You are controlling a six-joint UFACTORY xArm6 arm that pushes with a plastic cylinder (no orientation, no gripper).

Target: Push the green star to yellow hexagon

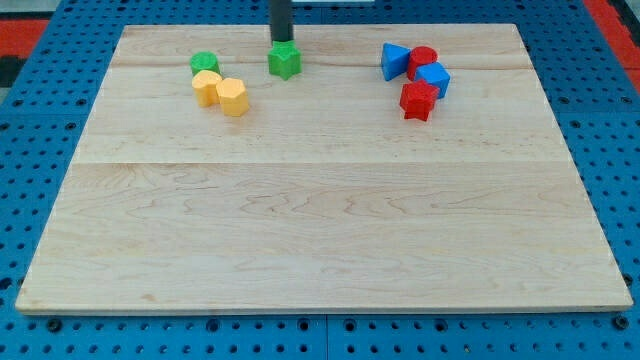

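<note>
Pincer-less, my tip touches the upright green star's top edge.

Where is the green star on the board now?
The green star sits near the view's top, left of centre, just below my tip, with the yellow hexagon to its lower left.

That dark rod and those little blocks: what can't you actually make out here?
- My tip: camera view, its end sits behind the green star; contact unclear.
- Rod's upper part: cut off by the view's top.
- Green block: partly hidden by the yellow block beside the yellow hexagon; shape unclear.
</note>
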